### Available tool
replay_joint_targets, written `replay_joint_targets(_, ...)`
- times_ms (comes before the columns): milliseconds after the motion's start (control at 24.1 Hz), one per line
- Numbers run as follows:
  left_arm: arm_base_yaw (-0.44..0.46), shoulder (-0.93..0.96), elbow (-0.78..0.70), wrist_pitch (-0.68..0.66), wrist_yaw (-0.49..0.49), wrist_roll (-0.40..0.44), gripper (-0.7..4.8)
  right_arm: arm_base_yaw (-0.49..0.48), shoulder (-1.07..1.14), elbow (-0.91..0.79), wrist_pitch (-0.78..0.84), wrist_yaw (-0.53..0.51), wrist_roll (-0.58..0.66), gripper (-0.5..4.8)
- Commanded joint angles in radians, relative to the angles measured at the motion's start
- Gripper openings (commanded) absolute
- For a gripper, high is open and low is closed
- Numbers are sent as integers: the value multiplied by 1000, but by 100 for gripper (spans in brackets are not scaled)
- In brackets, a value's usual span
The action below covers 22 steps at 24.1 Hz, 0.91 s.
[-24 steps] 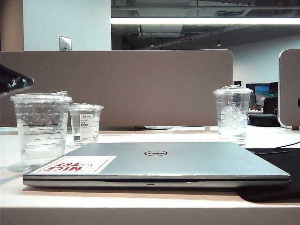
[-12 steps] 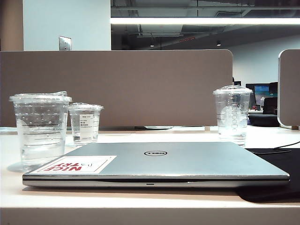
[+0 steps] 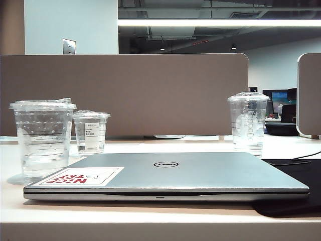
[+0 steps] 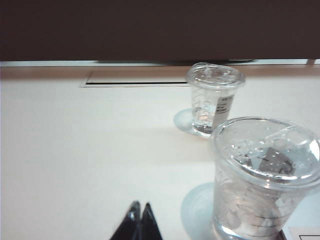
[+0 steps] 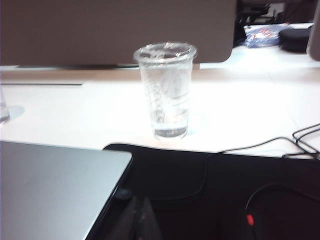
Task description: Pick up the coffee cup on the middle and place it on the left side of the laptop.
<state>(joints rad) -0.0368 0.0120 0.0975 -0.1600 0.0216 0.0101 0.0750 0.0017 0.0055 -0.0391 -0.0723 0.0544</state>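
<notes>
The dark arm has left the exterior view; the coffee cup (image 3: 42, 140) stands upright left of the laptop (image 3: 165, 175), left gripper (image 4: 139, 220) pinched empty, right gripper (image 5: 142, 220) too blurred to read.

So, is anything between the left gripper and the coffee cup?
Nothing visible. Only bare table lies between the shut left gripper and the coffee cup; the small cup stands beyond. The right gripper hangs over the mat.
</notes>
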Motion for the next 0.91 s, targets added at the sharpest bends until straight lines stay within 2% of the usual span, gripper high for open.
replay_joint_targets(41,1,-1,3,10,-3,8,-6,-6,-3,-4,13,2,-2,-5)
replay_joint_targets(207,1,-1,0,11,1,6,-5,-6,-3,-4,13,2,-2,-5)
replay_joint_targets(290,1,-1,0,10,1,-38,-5,-6,-3,-4,13,2,-2,-5)
replay_joint_targets(456,1,-1,0,10,9,-69,-5,-6,-3,-4,13,2,-2,-5)
replay_joint_targets(911,1,-1,0,10,8,-71,-5,-6,-3,-4,13,2,-2,-5)
